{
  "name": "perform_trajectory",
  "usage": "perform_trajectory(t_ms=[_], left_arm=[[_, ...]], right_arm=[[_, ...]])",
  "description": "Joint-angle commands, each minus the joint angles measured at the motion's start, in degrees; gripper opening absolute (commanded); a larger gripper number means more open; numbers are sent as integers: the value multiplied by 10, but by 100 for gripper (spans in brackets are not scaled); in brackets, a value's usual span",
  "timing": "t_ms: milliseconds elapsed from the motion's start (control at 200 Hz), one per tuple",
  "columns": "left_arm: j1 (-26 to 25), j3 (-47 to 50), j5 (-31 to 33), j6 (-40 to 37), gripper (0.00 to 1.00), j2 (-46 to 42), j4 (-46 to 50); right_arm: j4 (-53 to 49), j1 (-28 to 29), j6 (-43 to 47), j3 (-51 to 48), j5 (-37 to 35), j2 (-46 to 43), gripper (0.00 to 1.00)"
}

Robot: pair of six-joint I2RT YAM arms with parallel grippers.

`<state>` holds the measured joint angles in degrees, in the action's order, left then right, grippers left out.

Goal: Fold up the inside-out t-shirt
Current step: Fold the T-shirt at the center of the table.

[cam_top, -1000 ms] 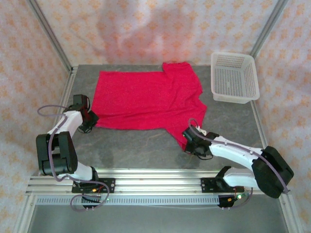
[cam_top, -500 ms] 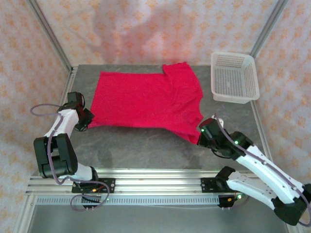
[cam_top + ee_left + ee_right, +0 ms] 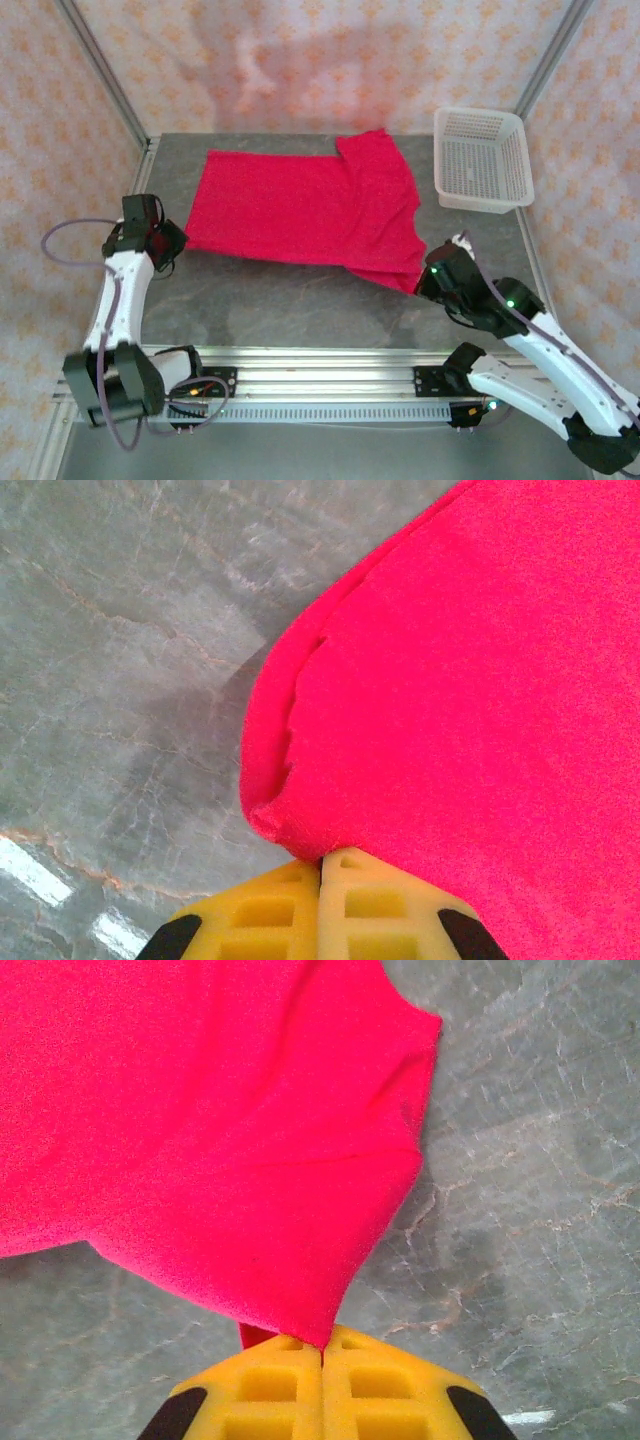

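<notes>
The crimson-red t-shirt (image 3: 300, 205) lies spread across the grey table, stretched between both arms. My left gripper (image 3: 172, 243) is shut on the shirt's near-left corner. In the left wrist view its yellow fingers (image 3: 270, 910) meet, and the bunched red corner (image 3: 290, 820) sits at their tips. My right gripper (image 3: 424, 285) is shut on the shirt's near-right corner. In the right wrist view the pointed red cloth (image 3: 300, 1290) runs into the closed yellow fingers (image 3: 370, 1385), lifted off the table. I see no white tag.
A white mesh basket (image 3: 482, 158) stands at the back right of the table. Bare grey marbled table (image 3: 290, 300) lies between the shirt's near edge and the aluminium rail (image 3: 320, 380). Patterned walls enclose the table.
Both arms have moved outward, the left gripper further left and the right gripper to the right. The shirt's near edge has been pulled wider and tauter between them.
</notes>
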<state>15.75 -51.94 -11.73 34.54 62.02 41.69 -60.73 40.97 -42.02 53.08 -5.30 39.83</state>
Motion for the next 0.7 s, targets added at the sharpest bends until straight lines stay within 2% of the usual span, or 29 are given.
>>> perform_trajectory(t_ms=[0, 140, 255, 485, 565, 696], left_arm=[[-4, 13, -3, 6, 0, -77, 83], [-4, 10, -11, 4, 0, -145, 134], [-3, 0, -10, 3, 0, -158, 142], [-14, -28, -21, 11, 0, -69, 81], [-29, -41, -9, 19, 0, -38, 58], [-59, -70, 23, 21, 0, 15, 43]], right_arm=[[-59, -2, -18, 34, -21, -15, 0], [-100, -2, -30, 71, 2, -20, 0], [-118, -2, -21, 113, -24, -12, 0], [-61, -8, 41, 138, -67, 99, 0], [-3, -22, 60, 120, -47, 125, 0], [71, -85, 90, 118, 3, 176, 0]])
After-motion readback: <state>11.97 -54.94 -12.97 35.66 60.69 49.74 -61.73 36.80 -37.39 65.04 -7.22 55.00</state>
